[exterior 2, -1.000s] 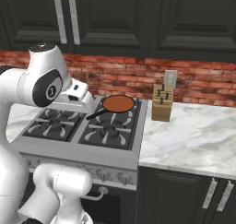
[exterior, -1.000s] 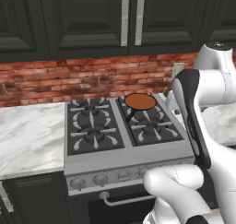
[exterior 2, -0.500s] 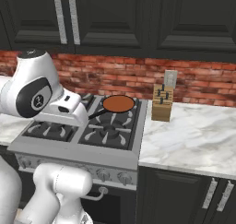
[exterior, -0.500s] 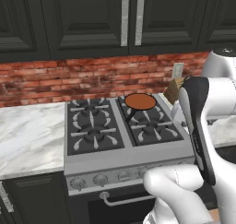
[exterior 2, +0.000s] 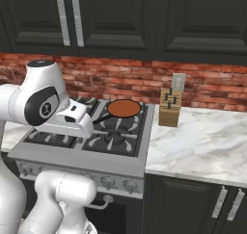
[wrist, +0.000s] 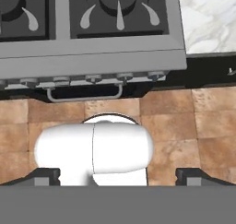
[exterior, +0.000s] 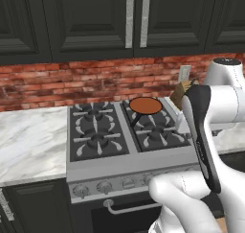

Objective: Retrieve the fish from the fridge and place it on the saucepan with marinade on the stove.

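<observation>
The arm point(exterior: 206, 131) has swung lower and nearer the base over the last second; in the right base view its wrist point(exterior 2: 72, 120) has dipped slightly, still beside the pan's handle

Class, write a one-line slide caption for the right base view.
Saucepan with marinade on the stove's back burner, knife block beside it.

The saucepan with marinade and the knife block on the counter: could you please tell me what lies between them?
In the right base view, only the stove's right edge and bare marble counter separate the saucepan with marinade from the knife block.
</observation>
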Motion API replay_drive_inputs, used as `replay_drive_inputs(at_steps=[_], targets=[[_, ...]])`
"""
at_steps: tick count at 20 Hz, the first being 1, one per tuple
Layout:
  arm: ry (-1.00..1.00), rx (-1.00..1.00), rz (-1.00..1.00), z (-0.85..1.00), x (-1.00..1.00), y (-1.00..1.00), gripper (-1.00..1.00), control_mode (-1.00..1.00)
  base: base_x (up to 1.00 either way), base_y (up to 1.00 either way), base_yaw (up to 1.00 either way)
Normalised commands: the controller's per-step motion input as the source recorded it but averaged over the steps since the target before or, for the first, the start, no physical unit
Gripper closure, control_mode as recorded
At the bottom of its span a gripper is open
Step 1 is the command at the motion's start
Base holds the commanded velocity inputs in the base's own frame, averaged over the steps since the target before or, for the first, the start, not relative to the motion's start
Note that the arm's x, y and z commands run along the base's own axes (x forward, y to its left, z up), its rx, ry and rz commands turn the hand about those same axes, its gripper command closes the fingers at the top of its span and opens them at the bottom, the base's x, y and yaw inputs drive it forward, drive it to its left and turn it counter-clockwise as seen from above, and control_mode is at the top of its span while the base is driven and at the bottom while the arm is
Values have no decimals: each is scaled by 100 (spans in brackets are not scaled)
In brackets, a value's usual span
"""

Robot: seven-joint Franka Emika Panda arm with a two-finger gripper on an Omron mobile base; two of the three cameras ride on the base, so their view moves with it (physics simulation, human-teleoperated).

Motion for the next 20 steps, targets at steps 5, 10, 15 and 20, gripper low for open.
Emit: replay_drive_inputs(at_steps=[5,10,15,20], targets=[[0,0,0,0,0,0,-100,100,-25,0,3],[0,0,0,0,0,0,-100,100,-61,45,72],[0,0,0,0,0,0,-100,100,-2,2,100],[0,0,0,0,0,0,-100,100,0,0,100]])
